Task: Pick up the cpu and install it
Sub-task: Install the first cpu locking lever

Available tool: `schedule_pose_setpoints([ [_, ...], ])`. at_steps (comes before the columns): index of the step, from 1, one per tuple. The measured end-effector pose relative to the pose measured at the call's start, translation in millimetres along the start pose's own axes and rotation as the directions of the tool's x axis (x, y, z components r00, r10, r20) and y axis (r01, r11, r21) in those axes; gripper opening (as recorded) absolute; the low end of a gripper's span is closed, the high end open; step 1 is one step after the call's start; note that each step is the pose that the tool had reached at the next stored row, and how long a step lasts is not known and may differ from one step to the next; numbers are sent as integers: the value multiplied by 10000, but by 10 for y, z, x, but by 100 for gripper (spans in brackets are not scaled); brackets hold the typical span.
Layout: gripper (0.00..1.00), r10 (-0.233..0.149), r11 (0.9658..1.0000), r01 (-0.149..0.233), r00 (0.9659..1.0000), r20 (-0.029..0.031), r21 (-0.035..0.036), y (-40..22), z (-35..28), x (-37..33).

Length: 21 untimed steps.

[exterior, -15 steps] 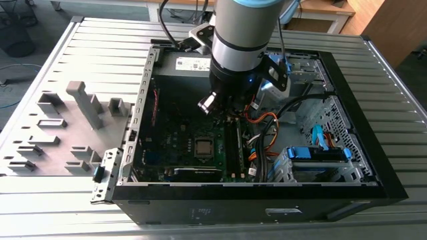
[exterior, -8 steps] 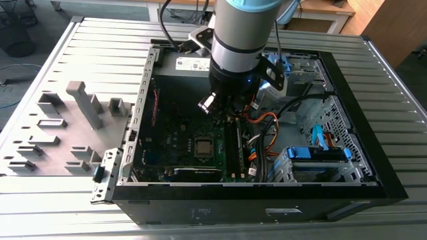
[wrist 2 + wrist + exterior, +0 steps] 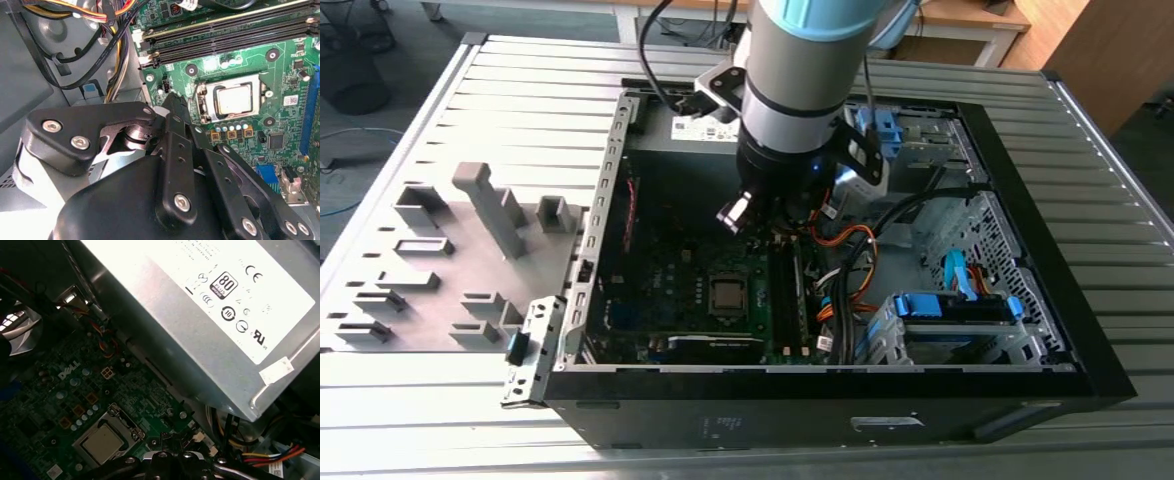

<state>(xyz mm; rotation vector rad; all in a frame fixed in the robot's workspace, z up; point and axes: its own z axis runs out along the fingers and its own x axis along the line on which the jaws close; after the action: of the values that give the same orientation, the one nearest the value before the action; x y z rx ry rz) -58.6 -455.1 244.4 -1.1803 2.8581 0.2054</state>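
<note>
Locate small flat square silvery-grey cpu (image 3: 727, 292) in metal socket (image 3: 201, 95) on green motherboard (image 3: 292, 75). Note black metal gripper (image 3: 771, 225) above motherboard, jaws together, holding nothing. Put cpu at 7 o'clock of gripper in exterior view, near, apart; no long axis.

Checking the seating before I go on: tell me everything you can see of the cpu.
The cpu is a small, thin square with a pale silvery metal top. It lies flat in its socket on the green motherboard, ringed by a metal frame. The gripper hangs apart from it, not touching.
</note>
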Motion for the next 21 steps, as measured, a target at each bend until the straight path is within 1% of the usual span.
schedule_pose_setpoints([
  [3,11,-120,9999,120,9999,-13,-12,-4,31,2],
  [7,11,-202,9998,202,9998,-20,-20,-7,37,6],
  [12,11,-291,9996,291,9996,-31,-27,-38,28,60],
  [16,11,-330,9995,330,9994,-36,-30,-61,21,117],
  [21,11,-367,9993,367,9993,-40,-33,-106,26,170],
])
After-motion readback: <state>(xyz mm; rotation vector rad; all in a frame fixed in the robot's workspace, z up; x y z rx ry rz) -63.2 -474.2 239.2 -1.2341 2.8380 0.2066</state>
